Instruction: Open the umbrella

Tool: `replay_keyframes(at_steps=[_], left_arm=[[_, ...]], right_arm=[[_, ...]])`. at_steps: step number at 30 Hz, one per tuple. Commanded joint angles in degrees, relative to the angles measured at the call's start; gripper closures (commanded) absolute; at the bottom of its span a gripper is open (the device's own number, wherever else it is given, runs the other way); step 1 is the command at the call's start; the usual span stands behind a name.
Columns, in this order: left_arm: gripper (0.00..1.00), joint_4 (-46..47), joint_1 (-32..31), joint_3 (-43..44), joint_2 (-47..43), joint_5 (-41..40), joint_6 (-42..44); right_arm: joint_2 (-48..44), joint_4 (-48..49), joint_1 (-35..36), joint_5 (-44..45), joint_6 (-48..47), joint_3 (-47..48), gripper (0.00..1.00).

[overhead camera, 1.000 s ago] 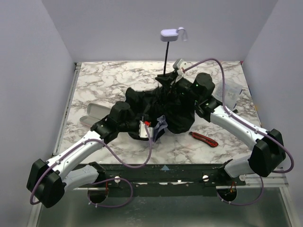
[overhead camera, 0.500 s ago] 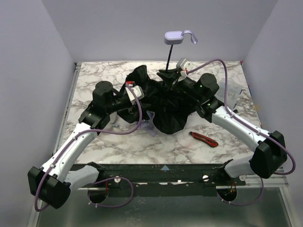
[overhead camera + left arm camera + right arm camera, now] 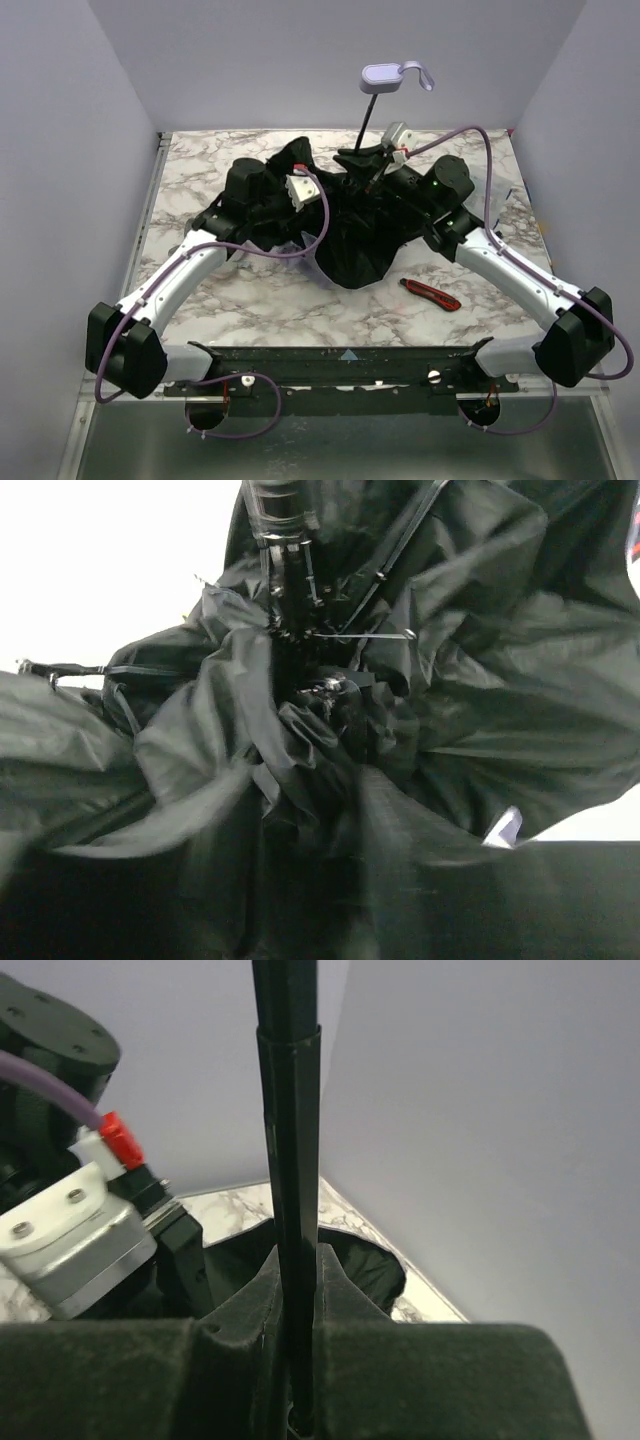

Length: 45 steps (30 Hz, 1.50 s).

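Above the marble table (image 3: 260,300), right jaws clamp the umbrella shaft (image 3: 290,1160)

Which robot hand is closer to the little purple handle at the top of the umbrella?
Right. The right gripper clamps the shaft below the handle; the left gripper is lower and further left, in the black fabric.

- Left arm (image 3: 178,283) reaches forward and inward, wrist raised. The left gripper (image 3: 314,196) is sunk in dark cloth, so its jaws cannot be made out.
- Right arm (image 3: 512,272) stretches forward and left. The right gripper (image 3: 297,1295) is clamped tight on the umbrella (image 3: 288,1110) shaft.
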Motion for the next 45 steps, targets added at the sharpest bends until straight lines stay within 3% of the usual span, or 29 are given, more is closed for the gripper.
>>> replay_keyframes(at_steps=[1, 3, 9, 14, 20, 25, 29, 37, 42, 43, 45], left_arm=[[0.79, -1.0, 2.8, 4.4, 0.2, -0.8, -4.3], [1.0, 0.3, 4.8, 3.6, -1.7, 1.7, -7.3], [1.0, -1.9, 11.5, 2.0, -6.5, 11.6, -10.9], [1.0, -7.1, 15.8, 2.9, -7.7, 18.8, -9.2], [1.0, -19.5, 16.6, 4.7, -7.1, 26.0, 3.7], [1.0, -23.3, 15.9, 6.9, -4.5, 25.5, 3.6], [1.0, -28.0, 15.6, 6.9, -3.9, 23.9, 5.6], [1.0, -22.5, 15.3, -1.2, -4.8, 0.4, 6.0], [1.0, -24.9, 12.4, 1.8, -2.1, -2.1, 6.4], [0.97, -25.3, 11.3, 2.5, -2.2, -1.5, 6.6], [0.74, -25.9, 10.2, 3.9, -2.9, 3.0, 5.4]], right_arm=[[-2.9, -0.7, 0.2, -4.9, -0.4, 0.4, 1.0], [-3.4, -3.8, 0.2, -4.7, -2.7, 0.3, 1.0], [-4.4, -11.6, -1.0, -3.0, -8.7, 0.2, 1.0], [-3.8, -13.1, -5.1, -0.5, -10.3, 0.9, 1.0], [-1.5, -12.7, -9.7, -2.2, -9.0, 3.5, 1.0], [-0.7, -10.6, -10.0, -7.5, -8.7, 2.9, 1.0], [0.6, -9.4, -10.9, -5.3, -11.0, 3.6, 1.0], [2.2, -8.1, -15.0, -7.0, -7.7, 7.2, 1.0], [1.9, -7.8, -14.8, -14.7, -2.7, 6.7, 1.0], [1.9, -7.9, -14.6, -15.9, -1.9, 6.5, 1.0], [1.4, -8.9, -13.5, -18.2, -2.1, 5.7, 1.0]])
